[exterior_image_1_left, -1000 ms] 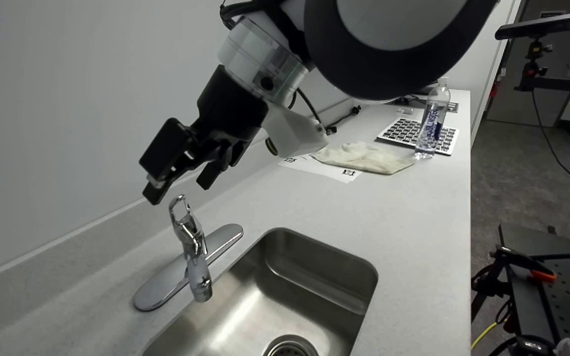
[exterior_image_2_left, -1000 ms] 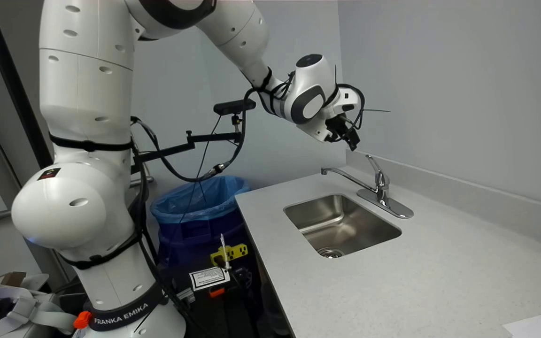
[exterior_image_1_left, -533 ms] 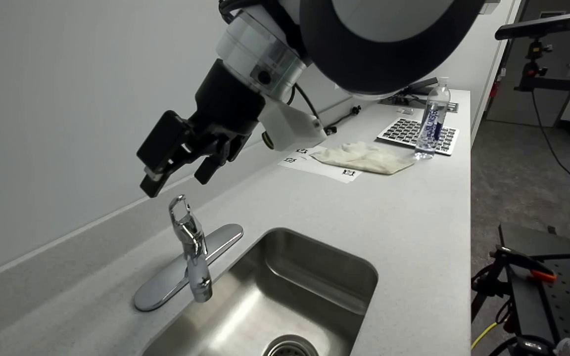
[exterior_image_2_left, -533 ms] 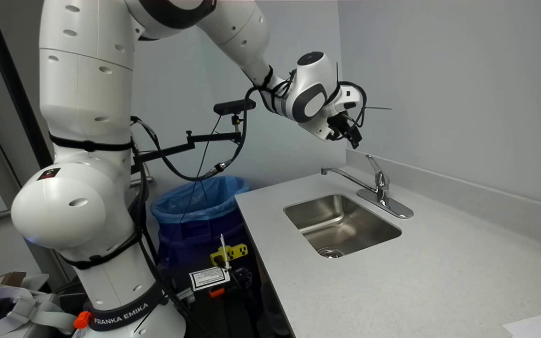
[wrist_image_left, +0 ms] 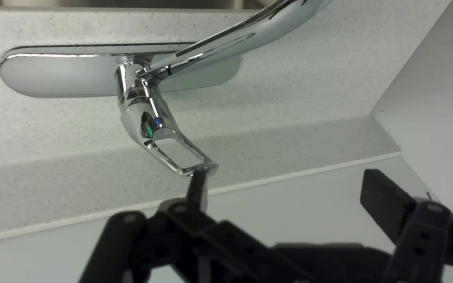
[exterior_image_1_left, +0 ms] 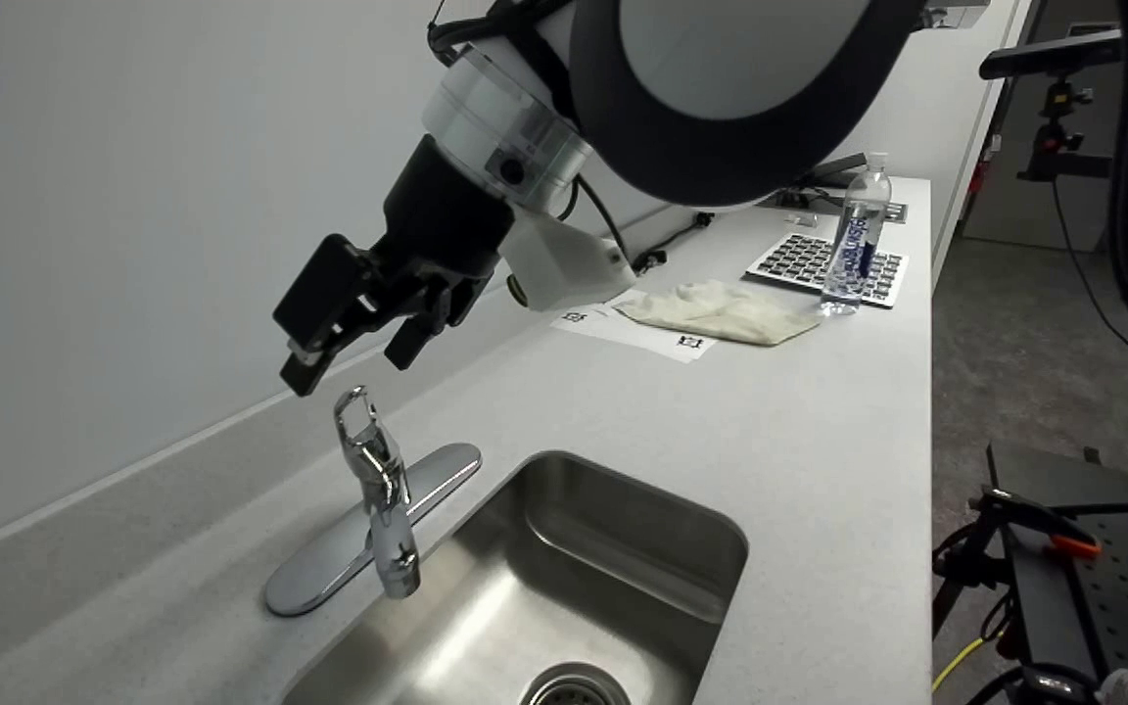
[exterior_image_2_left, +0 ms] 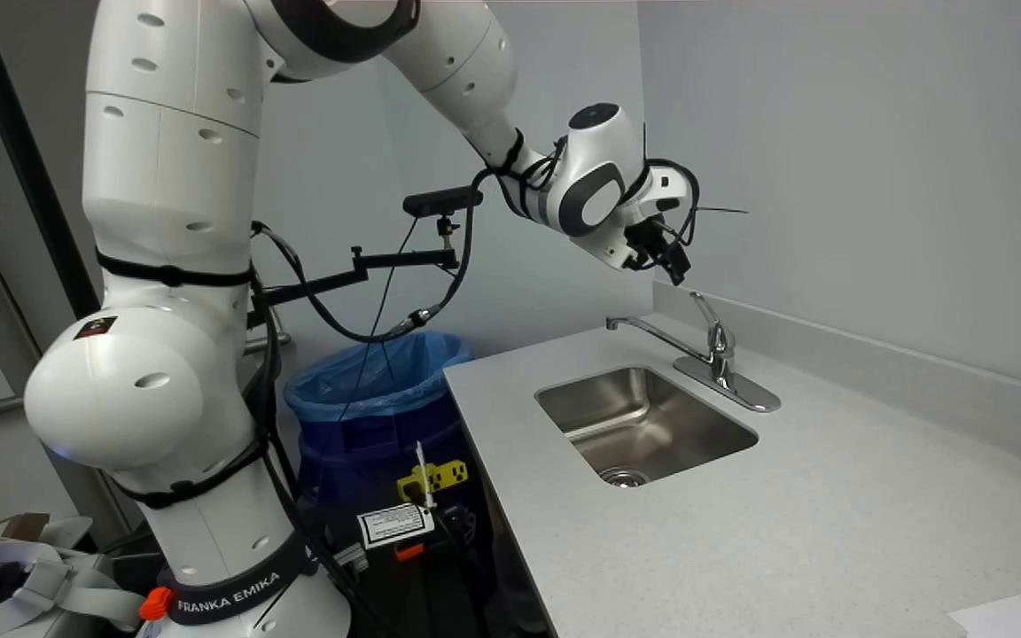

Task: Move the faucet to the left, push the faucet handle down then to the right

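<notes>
Where the rectangular steel sink basin (exterior_image_1_left: 642, 558) dips into the pale countertop (exterior_image_1_left: 809, 490), a round metal drain (exterior_image_1_left: 574, 691) sits in its floor; the dark blue bin (exterior_image_2_left: 378, 461) holds a light blue plastic liner (exterior_image_2_left: 342, 403). Compared with half a second ago, the black two-fingered claw (exterior_image_1_left: 354, 366) has stayed at about the same height, its fingers wide apart. The silver metal faucet (exterior_image_1_left: 393, 534) stands beside the basin, and its small silver lever handle (exterior_image_2_left: 705, 310) is near and below one fingertip, a gap showing in both exterior views.

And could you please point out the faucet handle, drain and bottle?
Faucet handle (wrist_image_left: 165, 133), in the wrist view: loop base.
Drain (exterior_image_2_left: 624, 478), in an exterior view: its middle.
Bottle (exterior_image_1_left: 855, 245), in an exterior view: its lettering.
</notes>
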Controlling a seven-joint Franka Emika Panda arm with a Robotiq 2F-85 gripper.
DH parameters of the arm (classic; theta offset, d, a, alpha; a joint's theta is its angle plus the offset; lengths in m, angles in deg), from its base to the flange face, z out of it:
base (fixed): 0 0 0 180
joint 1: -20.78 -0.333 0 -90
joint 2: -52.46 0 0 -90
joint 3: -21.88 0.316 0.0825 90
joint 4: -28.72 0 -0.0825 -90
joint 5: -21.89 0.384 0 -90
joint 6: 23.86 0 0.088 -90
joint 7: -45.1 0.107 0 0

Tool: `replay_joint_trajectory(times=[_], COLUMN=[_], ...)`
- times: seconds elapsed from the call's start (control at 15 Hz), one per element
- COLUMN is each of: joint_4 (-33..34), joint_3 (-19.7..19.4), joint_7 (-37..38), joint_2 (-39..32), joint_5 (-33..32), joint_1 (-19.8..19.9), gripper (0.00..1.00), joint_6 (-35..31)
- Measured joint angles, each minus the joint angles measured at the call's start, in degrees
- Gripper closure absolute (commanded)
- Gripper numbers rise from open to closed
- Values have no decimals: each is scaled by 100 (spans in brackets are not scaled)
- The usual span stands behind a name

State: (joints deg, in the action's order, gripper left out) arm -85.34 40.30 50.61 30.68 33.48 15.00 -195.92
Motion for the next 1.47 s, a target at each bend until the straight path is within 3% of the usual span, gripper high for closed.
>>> replay_joint_trajectory(times=[0.73,1.47], joint_4=[1023,1153], joint_3=[-279,-545], joint_7=[-5,8], joint_2=[-1026,-1275], joint_5=[-146,-191], joint_1=[-369,-437], gripper=[0,0], joint_6=[-829,-568])
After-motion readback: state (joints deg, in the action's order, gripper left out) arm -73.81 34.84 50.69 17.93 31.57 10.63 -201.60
